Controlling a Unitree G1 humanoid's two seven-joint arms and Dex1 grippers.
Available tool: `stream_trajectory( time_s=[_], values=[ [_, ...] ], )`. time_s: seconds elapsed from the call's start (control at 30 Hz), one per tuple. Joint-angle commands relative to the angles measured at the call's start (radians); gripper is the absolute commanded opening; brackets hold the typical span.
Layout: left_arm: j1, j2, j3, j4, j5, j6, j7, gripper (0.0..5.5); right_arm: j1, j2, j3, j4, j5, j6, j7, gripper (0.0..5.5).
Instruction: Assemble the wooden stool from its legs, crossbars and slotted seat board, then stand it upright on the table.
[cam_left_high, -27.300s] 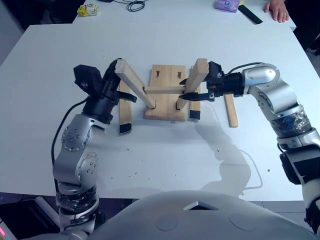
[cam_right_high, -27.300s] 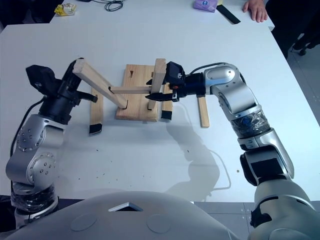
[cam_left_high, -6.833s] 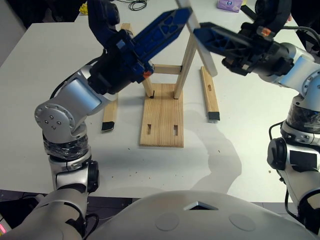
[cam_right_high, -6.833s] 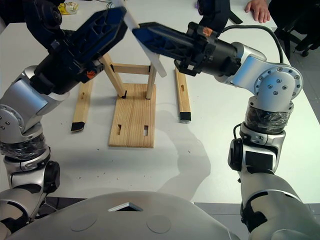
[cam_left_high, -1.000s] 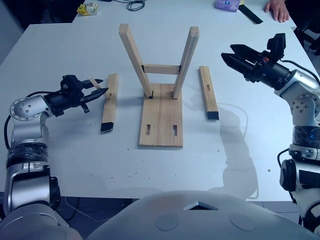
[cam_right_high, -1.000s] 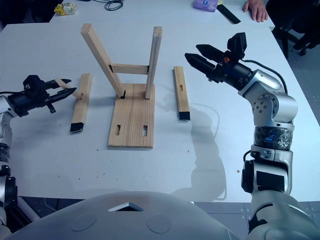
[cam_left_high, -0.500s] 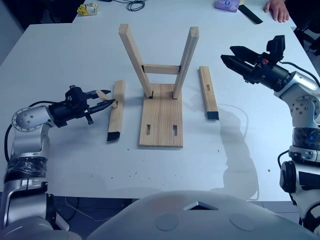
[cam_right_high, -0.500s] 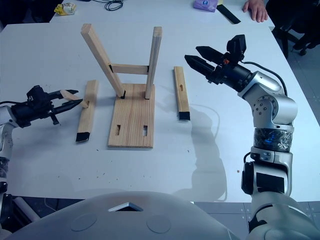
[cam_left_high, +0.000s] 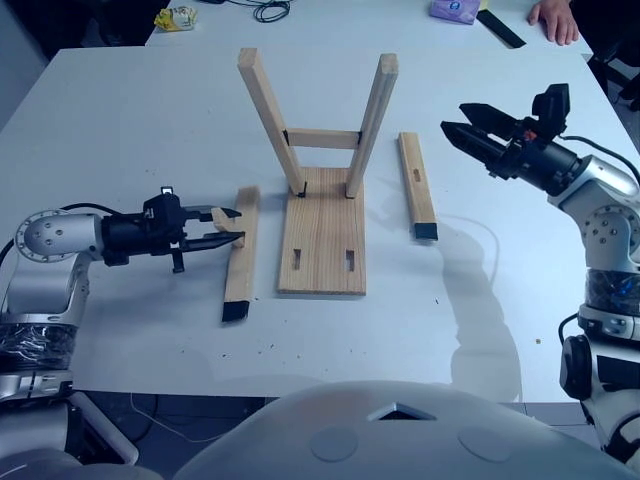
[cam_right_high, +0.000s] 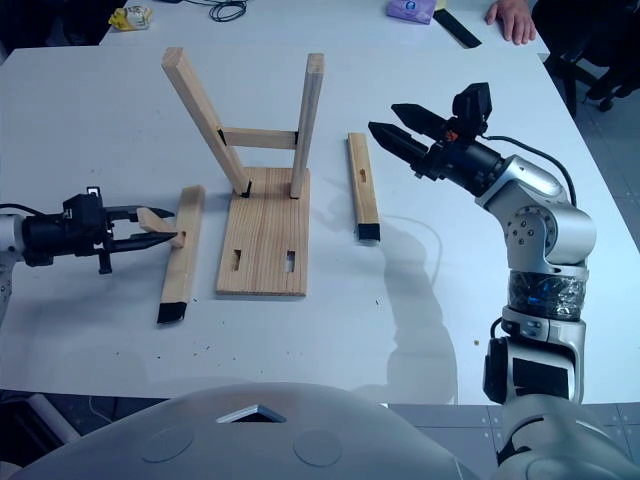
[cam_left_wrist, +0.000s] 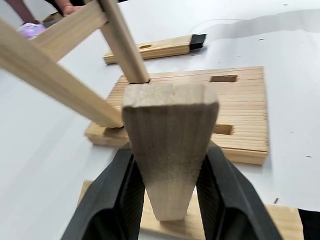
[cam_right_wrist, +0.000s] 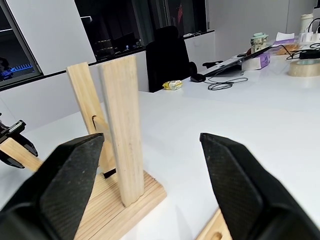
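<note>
— What's largest on the table (cam_left_high: 120, 120)?

— The board (cam_left_high: 322, 235). It lies flat mid-table, with two slots showing at its near end.

— And standing in it?

— Two legs rise from its far end. The leaning leg (cam_left_high: 272, 120) tilts out to the left, and the steeper leg (cam_left_high: 368, 125) leans slightly to the right. The fitted crossbar (cam_left_high: 322, 138) joins them partway up.

— The other legs?

— Both lie flat. The loose left leg (cam_left_high: 240, 255) is just beside the board's left edge, black tip toward the robot. The loose right leg (cam_left_high: 417, 190) lies apart from the board on its right, black tip also near.

— The grippers?

— The right gripper (cam_left_high: 455, 118) hangs above the table, to the right of the loose right leg, fingers spread wide with nothing between them. The left gripper (cam_left_high: 235, 225) is low over the table on the left, pointing at the loose left leg.

— Holding anything?

— Its fingers are clamped on the held crossbar (cam_left_wrist: 170, 145), a short piece. The tip meets the loose left leg's side. I can't tell whether it sits in the slot.
</note>
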Motion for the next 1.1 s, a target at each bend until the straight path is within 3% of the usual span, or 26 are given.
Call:
stream_trajectory(
  time_s=[0.03, 0.87, 1.1],
  values=[
    [0.038, 0.010, -0.051, -0.017, 0.023, 0.058, -0.040, 1.32, 0.004, -0.017, -0.005, -0.015, 0.006, 0.016, 0.004, 3.55],
    [0.246, 0.019, 0.003, 0.026, 0.025, 0.034, 0.016, 1.32, -0.103, -0.080, 0.043, 0.071, -0.018, 0.048, 0.089, 3.55],
    [0.145, 0.059, -0.069, 0.085, 0.047, 0.058, -0.047, 1.32, -0.039, -0.049, 0.021, 0.005, 0.002, 0.059, 0.047, 3.55]
  ],
)
